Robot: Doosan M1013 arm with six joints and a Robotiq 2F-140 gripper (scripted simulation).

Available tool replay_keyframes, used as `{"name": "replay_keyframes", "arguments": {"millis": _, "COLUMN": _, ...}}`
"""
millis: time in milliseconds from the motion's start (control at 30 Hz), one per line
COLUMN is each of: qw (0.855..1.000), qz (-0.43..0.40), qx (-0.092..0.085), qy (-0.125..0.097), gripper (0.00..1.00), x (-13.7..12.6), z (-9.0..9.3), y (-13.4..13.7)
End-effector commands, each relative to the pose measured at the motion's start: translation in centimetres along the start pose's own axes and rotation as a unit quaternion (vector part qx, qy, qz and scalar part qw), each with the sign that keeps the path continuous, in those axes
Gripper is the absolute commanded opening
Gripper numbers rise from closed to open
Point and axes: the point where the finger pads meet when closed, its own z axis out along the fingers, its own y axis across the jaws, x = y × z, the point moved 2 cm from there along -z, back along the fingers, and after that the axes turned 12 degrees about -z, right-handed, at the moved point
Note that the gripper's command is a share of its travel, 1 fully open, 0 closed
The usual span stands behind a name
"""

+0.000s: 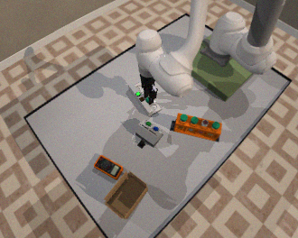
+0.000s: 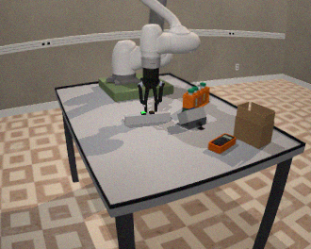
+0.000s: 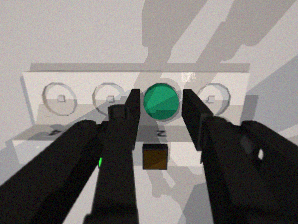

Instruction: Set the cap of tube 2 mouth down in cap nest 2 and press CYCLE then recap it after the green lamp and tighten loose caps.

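While the gripper [image 3: 160,112] hangs over the tray [image 3: 135,75], its fingers straddle the green cap [image 3: 161,101] in nest 2 with gaps either side, gripping nothing; beyond, bare table [image 3: 75,30].

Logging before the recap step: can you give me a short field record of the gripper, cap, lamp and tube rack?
gripper: open, fingers either side of the green cap, small gaps showing
green cap: seated in a nest of the cap tray
green lamp: lit
tube rack: three tubes capped, one bare
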Motion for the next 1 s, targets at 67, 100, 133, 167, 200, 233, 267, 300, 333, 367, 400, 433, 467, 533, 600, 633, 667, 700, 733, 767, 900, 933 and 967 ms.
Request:
{"name": "replay_keyframes", "arguments": {"millis": 67, "qw": 1.000, "qz": 0.000, "qx": 0.000, "qy": -0.001, "gripper": 0.30, "x": -0.1, "z": -0.1, "y": 0.0}}
{"name": "replay_keyframes", "arguments": {"millis": 100, "qw": 1.000, "qz": 0.000, "qx": 0.000, "qy": -0.001, "gripper": 0.30, "x": -0.1, "z": -0.1, "y": 0.0}}
{"name": "replay_keyframes", "arguments": {"millis": 133, "qw": 1.000, "qz": 0.000, "qx": 0.000, "qy": -0.001, "gripper": 0.30, "x": -0.1, "z": -0.1, "y": 0.0}}
{"name": "replay_keyframes", "arguments": {"millis": 167, "qw": 1.000, "qz": 0.000, "qx": 0.000, "qy": -0.001, "gripper": 0.30, "x": -0.1, "z": -0.1, "y": 0.0}}
{"name": "replay_keyframes", "arguments": {"millis": 200, "qw": 1.000, "qz": 0.000, "qx": 0.000, "qy": -0.001, "gripper": 0.30, "x": -0.1, "z": -0.1, "y": 0.0}}
{"name": "replay_keyframes", "arguments": {"millis": 233, "qw": 1.000, "qz": 0.000, "qx": 0.000, "qy": -0.001, "gripper": 0.30, "x": -0.1, "z": -0.1, "y": 0.0}}
{"name": "replay_keyframes", "arguments": {"millis": 267, "qw": 1.000, "qz": 0.000, "qx": 0.000, "qy": -0.001, "gripper": 0.30, "x": -0.1, "z": -0.1, "y": 0.0}}
{"name": "replay_keyframes", "arguments": {"millis": 300, "qw": 1.000, "qz": 0.000, "qx": 0.000, "qy": -0.001, "gripper": 0.30, "x": -0.1, "z": -0.1, "y": 0.0}}
{"name": "replay_keyframes", "arguments": {"millis": 333, "qw": 1.000, "qz": 0.000, "qx": 0.000, "qy": -0.001, "gripper": 0.30, "x": -0.1, "z": -0.1, "y": 0.0}}
{"name": "replay_keyframes", "arguments": {"millis": 367, "qw": 1.000, "qz": 0.000, "qx": 0.000, "qy": -0.001, "gripper": 0.30, "x": -0.1, "z": -0.1, "y": 0.0}}
{"name": "replay_keyframes", "arguments": {"millis": 400, "qw": 1.000, "qz": 0.000, "qx": 0.000, "qy": -0.001, "gripper": 0.30, "x": -0.1, "z": -0.1, "y": 0.0}}
{"name": "replay_keyframes", "arguments": {"millis": 433, "qw": 1.000, "qz": 0.000, "qx": 0.000, "qy": -0.001, "gripper": 0.30, "x": -0.1, "z": -0.1, "y": 0.0}}
{"name": "replay_keyframes", "arguments": {"millis": 467, "qw": 1.000, "qz": 0.000, "qx": 0.000, "qy": -0.001, "gripper": 0.30, "x": 0.0, "z": -0.6, "y": 0.0}}
{"name": "replay_keyframes", "arguments": {"millis": 533, "qw": 1.000, "qz": 0.000, "qx": 0.000, "qy": -0.001, "gripper": 0.30, "x": 0.0, "z": -1.6, "y": 0.0}}
{"name": "replay_keyframes", "arguments": {"millis": 600, "qw": 1.000, "qz": 0.000, "qx": 0.000, "qy": -0.001, "gripper": 0.30, "x": 0.0, "z": -2.6, "y": 0.0}}
{"name": "replay_keyframes", "arguments": {"millis": 633, "qw": 1.000, "qz": 0.000, "qx": 0.000, "qy": -0.001, "gripper": 0.30, "x": 0.0, "z": -3.1, "y": 0.0}}
{"name": "replay_keyframes", "arguments": {"millis": 667, "qw": 1.000, "qz": 0.000, "qx": 0.000, "qy": -0.001, "gripper": 0.30, "x": 0.0, "z": -3.6, "y": 0.0}}
{"name": "replay_keyframes", "arguments": {"millis": 700, "qw": 1.000, "qz": 0.000, "qx": 0.000, "qy": -0.001, "gripper": 0.30, "x": 0.0, "z": -4.1, "y": 0.0}}
{"name": "replay_keyframes", "arguments": {"millis": 733, "qw": 1.000, "qz": 0.000, "qx": 0.000, "qy": -0.001, "gripper": 0.30, "x": 0.0, "z": -4.6, "y": 0.0}}
{"name": "replay_keyframes", "arguments": {"millis": 767, "qw": 1.000, "qz": 0.000, "qx": 0.000, "qy": -0.001, "gripper": 0.30, "x": 0.0, "z": -4.6, "y": 0.0}}
{"name": "replay_keyframes", "arguments": {"millis": 900, "qw": 1.000, "qz": 0.000, "qx": 0.000, "qy": -0.001, "gripper": 0.30, "x": 0.0, "z": -6.1, "y": 0.0}}
{"name": "replay_keyframes", "arguments": {"millis": 933, "qw": 1.000, "qz": 0.000, "qx": 0.000, "qy": -0.001, "gripper": 0.30, "x": 0.0, "z": -6.6, "y": 0.0}}
{"name": "replay_keyframes", "arguments": {"millis": 967, "qw": 1.000, "qz": 0.000, "qx": 0.000, "qy": -0.001, "gripper": 0.30, "x": 0.0, "z": -7.1, "y": 0.0}}
